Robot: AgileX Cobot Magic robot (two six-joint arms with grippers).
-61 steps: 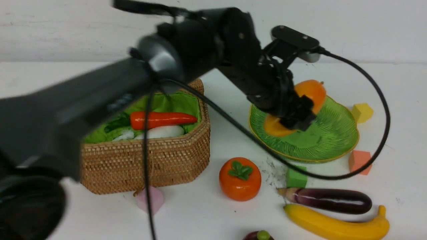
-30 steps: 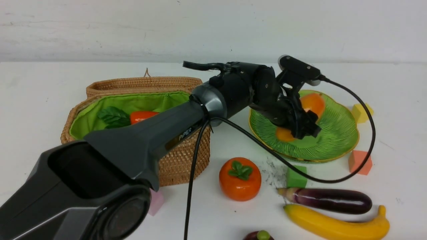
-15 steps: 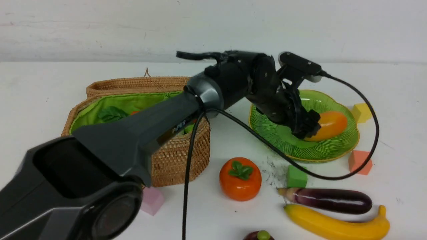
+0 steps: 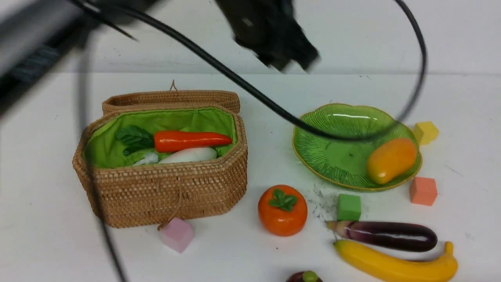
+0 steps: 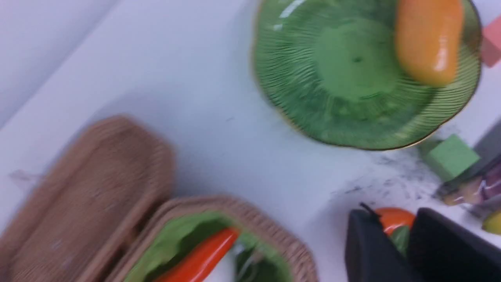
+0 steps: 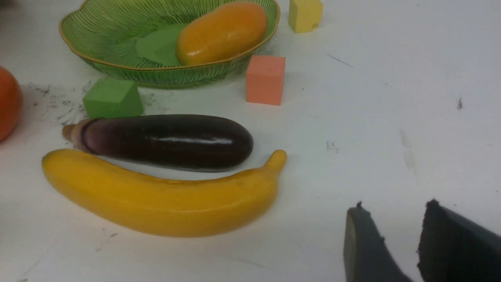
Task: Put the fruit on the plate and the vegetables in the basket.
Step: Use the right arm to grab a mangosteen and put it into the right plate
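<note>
The yellow-orange mango [image 4: 391,159] lies free on the right side of the green plate [image 4: 325,133]. On the table in front are the persimmon [image 4: 282,210], the purple eggplant [image 4: 385,235], the banana [image 4: 391,264] and, at the frame's bottom edge, the mangosteen [image 4: 305,277]. The woven basket [image 4: 164,192] stands open with the red-orange carrot [image 4: 191,141] and the white radish [image 4: 188,155] inside. My left gripper [image 4: 289,58] hangs blurred, high above the table; its jaws stand slightly apart with nothing between them. My right gripper [image 6: 394,206] is open over bare table near the banana [image 6: 156,199].
Foam cubes lie about: green [image 4: 348,206], orange [image 4: 422,191], yellow [image 4: 426,132] around the plate, pink [image 4: 177,234] in front of the basket. The left arm's black cable [image 4: 250,92] sweeps across above the basket and plate. The basket lid lies open behind it.
My left gripper let go of the mango, which rolled to the plate's right side. The left arm then rose high and back toward the left, its jaws narrowing.
</note>
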